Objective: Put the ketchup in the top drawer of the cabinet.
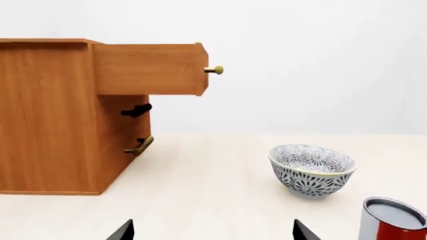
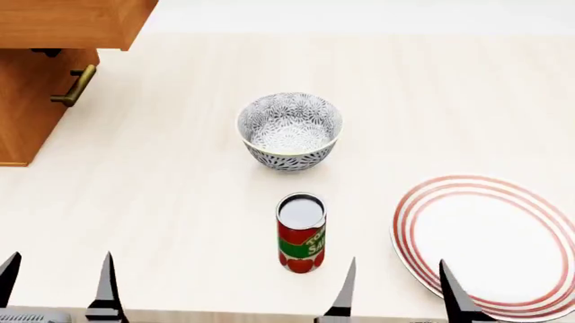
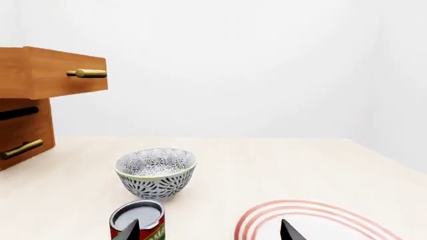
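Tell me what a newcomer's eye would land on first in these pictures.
First, the ketchup, a red can standing upright near the table's front edge, with the patterned bowl just beyond it. Next, the red-ringed plate at the right, and the cabinet at the far left with its top drawer pulled out. Both grippers, left and right, are open and hold nothing.

One ketchup, one bowl, one plate, one cabinet, seemingly three drawers.
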